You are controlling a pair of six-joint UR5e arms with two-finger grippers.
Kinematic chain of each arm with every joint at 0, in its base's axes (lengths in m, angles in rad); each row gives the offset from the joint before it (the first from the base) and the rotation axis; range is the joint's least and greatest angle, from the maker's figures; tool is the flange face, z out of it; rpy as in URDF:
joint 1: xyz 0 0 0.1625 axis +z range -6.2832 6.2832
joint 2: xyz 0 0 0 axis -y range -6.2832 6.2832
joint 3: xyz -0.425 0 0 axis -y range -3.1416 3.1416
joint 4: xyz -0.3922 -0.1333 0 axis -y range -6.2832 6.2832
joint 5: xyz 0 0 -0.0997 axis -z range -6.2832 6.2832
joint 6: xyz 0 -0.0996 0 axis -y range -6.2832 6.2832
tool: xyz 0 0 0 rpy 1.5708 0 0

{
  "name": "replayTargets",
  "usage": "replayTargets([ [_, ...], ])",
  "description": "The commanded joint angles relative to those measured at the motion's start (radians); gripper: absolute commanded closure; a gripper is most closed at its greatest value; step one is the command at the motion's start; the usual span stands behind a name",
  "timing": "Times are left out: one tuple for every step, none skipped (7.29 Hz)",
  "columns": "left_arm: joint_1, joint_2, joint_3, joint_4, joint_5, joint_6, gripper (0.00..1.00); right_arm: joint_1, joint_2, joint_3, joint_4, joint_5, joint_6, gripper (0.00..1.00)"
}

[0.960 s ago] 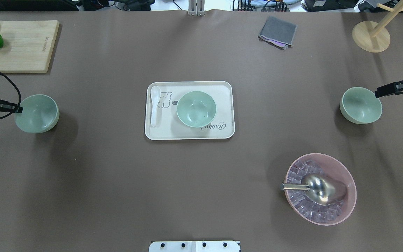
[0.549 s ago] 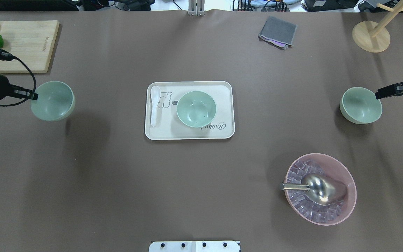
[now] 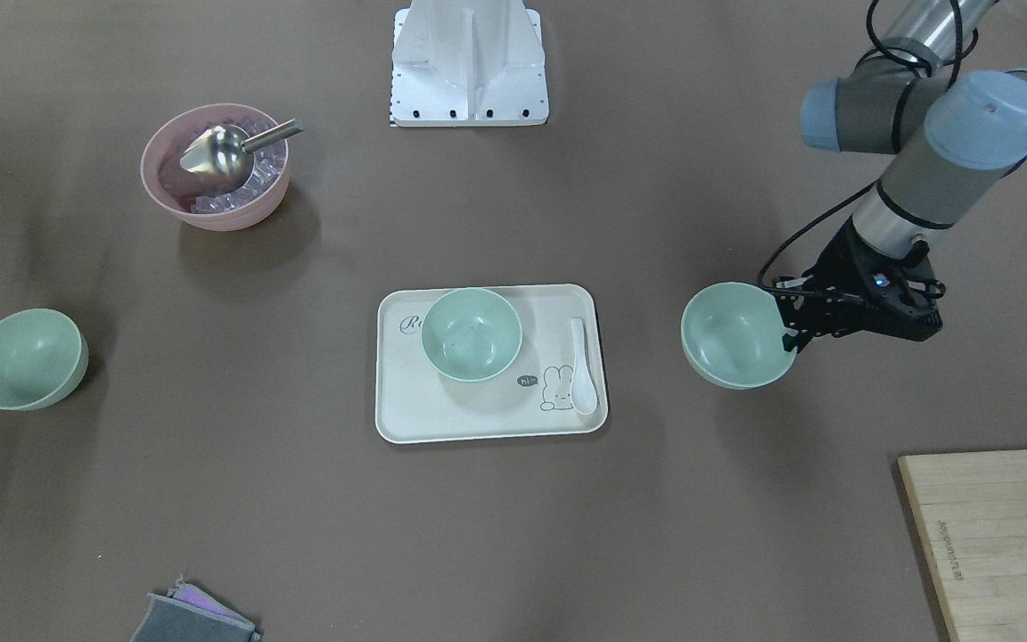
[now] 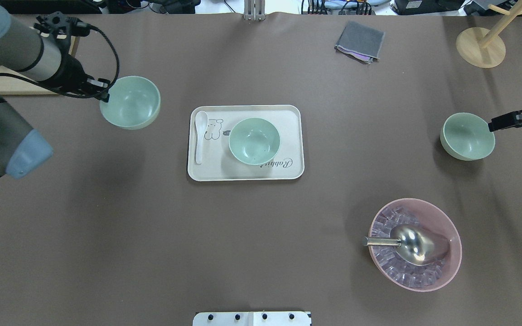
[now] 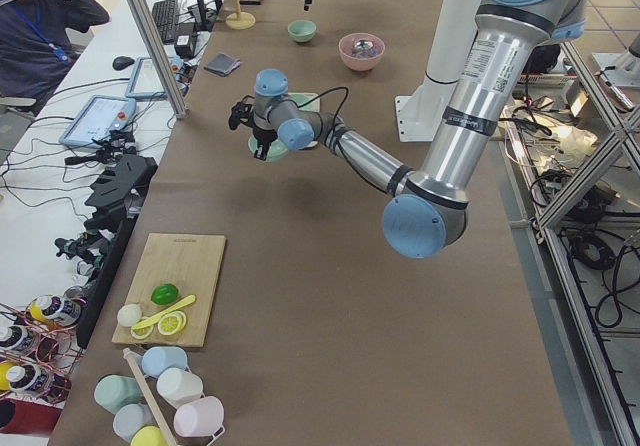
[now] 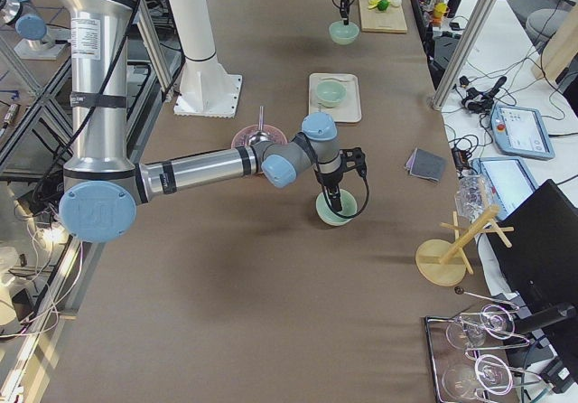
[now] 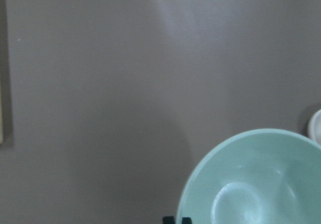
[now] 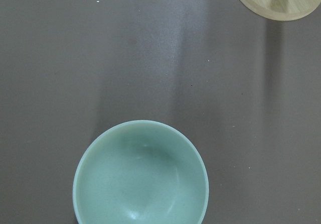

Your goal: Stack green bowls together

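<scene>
Clamping the near rim of the left green bowl (image 4: 130, 102), the left tool (image 4: 105, 95) has its fingers together on the bowl's wall. In the left wrist view the two black fingertips (image 7: 173, 219) show at the bottom edge against that rim. The bowl sits upright, mouth up, and looks raised off the counter (image 4: 152, 226), since its shadow falls apart from it. It hangs just beside the cream tray (image 4: 243, 172), off the tray's far left corner in the overhead view.

On the tray the middle green bowl (image 4: 254, 140) stands upright and empty. A white spoon (image 4: 200, 136) lies along the tray edge nearest the held bowl, between the two bowls.

The right tool (image 4: 491, 125) is above the right green bowl (image 4: 467, 136), which rests on the counter well apart from the tray. Its fingers are apart. The right wrist view shows only the bowl and part of a wooden stand, and no fingers.

Nearer the robot on its right stands the pink bowl (image 4: 452, 268) with ice cubes and a metal scoop (image 4: 417, 244). At the counter's far side are a folded grey cloth (image 4: 360, 40) and a round wooden stand (image 4: 479, 47). A wooden cutting board (image 3: 995, 535) lies behind the left arm, partly covered by it in the overhead view.
</scene>
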Motion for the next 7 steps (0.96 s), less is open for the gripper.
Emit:
replayTargets([
  [0.087, -0.114, -0.005, 0.046, 0.006, -0.242, 1.0, 0.0, -0.003, 0.0, -0.002, 0.002, 0.003, 0.0],
  [0.134, -0.149, -0.003, 0.046, 0.024, -0.337, 1.0, 0.0, -0.004, -0.002, -0.002, 0.004, 0.003, 0.0],
  [0.194, -0.176, 0.0, 0.046, 0.084, -0.375, 1.0, 0.0, -0.004, -0.003, -0.002, 0.004, 0.003, 0.0],
  [0.261, -0.2, 0.012, 0.046, 0.138, -0.428, 1.0, 0.0, -0.009, -0.003, 0.0, 0.002, 0.003, 0.0],
  [0.295, -0.232, 0.037, 0.046, 0.19, -0.47, 1.0, 0.0, -0.01, -0.003, 0.0, 0.002, 0.002, 0.0],
  [0.312, -0.258, 0.061, 0.046, 0.213, -0.497, 1.0, 0.0, -0.01, -0.003, -0.002, 0.002, 0.002, 0.0],
  [0.326, -0.28, 0.078, 0.046, 0.244, -0.519, 1.0, 0.0, -0.01, -0.005, -0.002, 0.002, 0.003, 0.0],
])
